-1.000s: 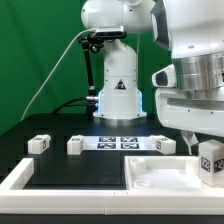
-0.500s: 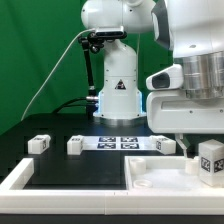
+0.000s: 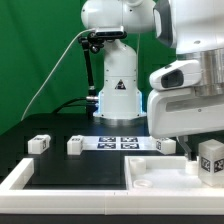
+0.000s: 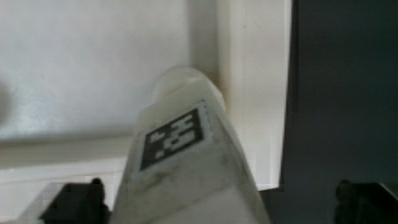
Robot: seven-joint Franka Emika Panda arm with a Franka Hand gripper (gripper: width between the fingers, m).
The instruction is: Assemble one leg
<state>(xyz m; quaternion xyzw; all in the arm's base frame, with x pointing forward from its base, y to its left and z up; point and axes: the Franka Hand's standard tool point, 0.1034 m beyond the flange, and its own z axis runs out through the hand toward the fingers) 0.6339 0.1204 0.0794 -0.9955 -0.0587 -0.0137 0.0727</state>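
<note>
Straddles the leg (image 3: 210, 158) with the gripper (image 4: 222, 205), at the corner of the panel (image 3: 150, 180) on the exterior view's right. Shows fingertips (image 4: 77, 200) spread wider than the block, with clear space on at least one side: parted and clamping nothing, by the look of it. Stands upright just inside the panel's raised rim, probably for fixing into that corner. Partly visible in the exterior view, with a finger showing beside the leg below the bulky wrist; plainer in the wrist view. Reveals, in the exterior view alone, three spare legs (image 3: 75, 146) and the marker board (image 3: 120, 142), all beyond the panel's far edge.
</note>
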